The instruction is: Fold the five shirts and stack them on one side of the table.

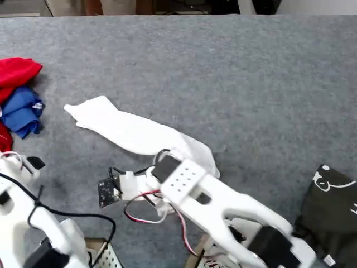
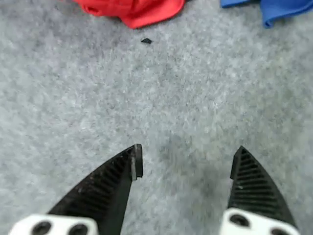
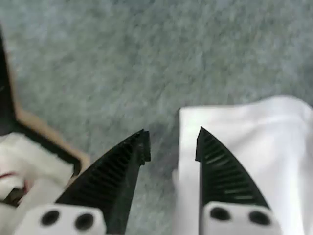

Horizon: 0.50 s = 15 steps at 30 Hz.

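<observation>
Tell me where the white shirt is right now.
In the high view the white shirt lies centrally, its near end at the right gripper, with the blue shirt to its left.

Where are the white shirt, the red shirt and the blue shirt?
white shirt (image 1: 134,133), high view, middle of the cloth
red shirt (image 1: 17,70), high view, top fold
blue shirt (image 1: 21,113), high view, middle of the bundle

The bench (image 1: 234,72) is mottled grey. Mid-frame lies a plain white shirt (image 1: 134,134). At the left edge a red shirt (image 1: 17,70) sits above a blue shirt (image 1: 22,111). At lower right is a black shirt (image 1: 334,212) with a white line print. The left tool (image 2: 189,156) and right tool (image 3: 172,137) are black and ribbed, on white mounts.
</observation>
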Tool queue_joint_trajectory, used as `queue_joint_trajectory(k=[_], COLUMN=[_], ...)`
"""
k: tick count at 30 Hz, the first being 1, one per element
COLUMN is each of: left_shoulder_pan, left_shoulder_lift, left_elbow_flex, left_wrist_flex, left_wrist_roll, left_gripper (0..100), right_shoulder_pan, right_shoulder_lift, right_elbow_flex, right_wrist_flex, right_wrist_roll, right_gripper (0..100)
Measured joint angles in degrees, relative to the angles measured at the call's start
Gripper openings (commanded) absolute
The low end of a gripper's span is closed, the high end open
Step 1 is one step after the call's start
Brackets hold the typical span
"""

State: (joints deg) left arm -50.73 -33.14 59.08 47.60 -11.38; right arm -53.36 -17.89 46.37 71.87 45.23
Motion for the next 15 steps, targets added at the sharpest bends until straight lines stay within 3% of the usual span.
queue_joint_trajectory(k=[9,15], left_shoulder_pan=[-0.44,-0.44], left_shoulder_lift=[-7.47,-7.74], left_elbow_flex=[6.33,6.77], left_wrist_flex=[-5.36,-5.36], left_wrist_roll=[0.62,0.62], left_gripper=[30,30], right_shoulder_pan=[0.09,6.77], right_shoulder_lift=[9.76,10.46], right_elbow_flex=[0.0,0.0], right_wrist_flex=[-3.69,-4.66], right_wrist_roll=[0.0,1.58], right_gripper=[16.9,17.0])
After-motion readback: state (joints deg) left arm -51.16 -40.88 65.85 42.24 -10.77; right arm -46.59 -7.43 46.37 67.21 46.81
